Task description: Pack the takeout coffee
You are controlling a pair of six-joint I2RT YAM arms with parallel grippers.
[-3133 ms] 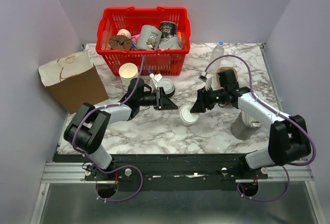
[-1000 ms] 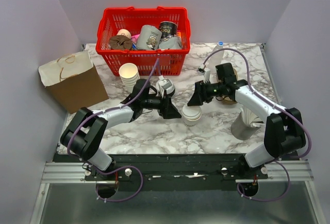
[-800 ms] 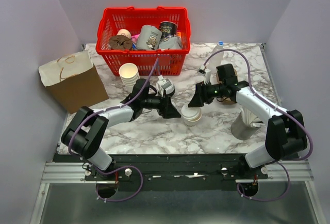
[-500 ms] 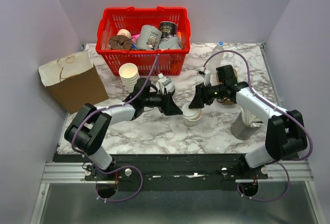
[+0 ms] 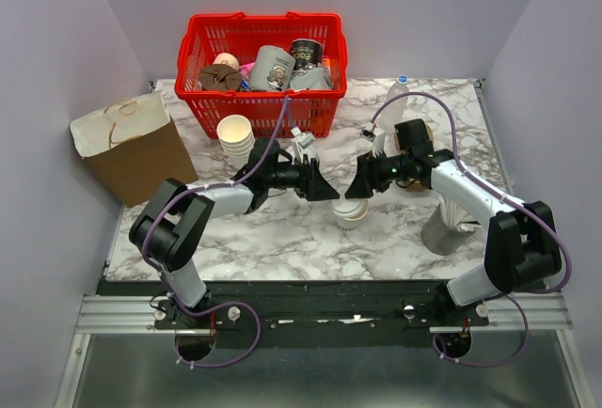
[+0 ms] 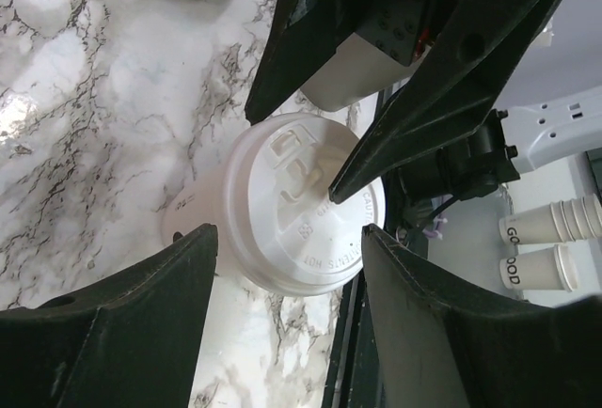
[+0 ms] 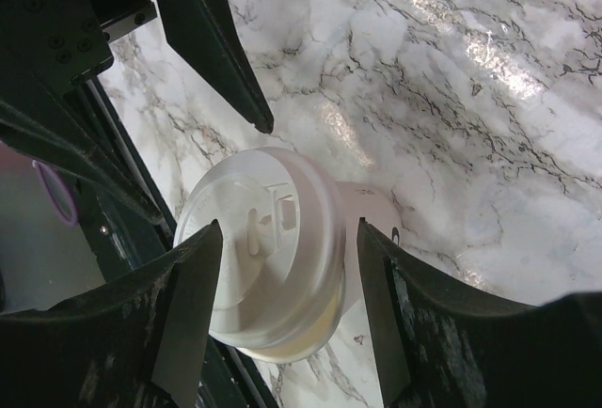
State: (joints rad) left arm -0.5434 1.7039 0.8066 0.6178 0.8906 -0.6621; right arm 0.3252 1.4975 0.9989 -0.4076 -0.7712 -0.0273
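Observation:
The takeout coffee point(image 5: 350, 210) is a cream-white paper cup with a white lid, standing on the marble table point(image 5: 282, 239) between the two arms. My left gripper point(image 5: 325, 192) reaches in from the left and my right gripper point(image 5: 358, 188) from the right, both just above the cup. In the left wrist view the lid point(image 6: 303, 207) lies below and between my open left gripper point(image 6: 289, 230); the right gripper's fingers point(image 6: 442, 88) cross over it. The right wrist view has the lid point(image 7: 261, 248) between my open right gripper point(image 7: 288, 226), with no firm contact visible.
A red basket point(image 5: 254, 115) with mugs and other items stands at the back. A stack of paper cups point(image 5: 235, 133) is left of the arms and a brown open box point(image 5: 132, 149) at the far left. A bottle point(image 5: 397, 96) and a grey holder point(image 5: 440, 231) stand on the right.
My left gripper has shifted slightly right, closer to the cup's lid. The right gripper and the cup have barely moved.

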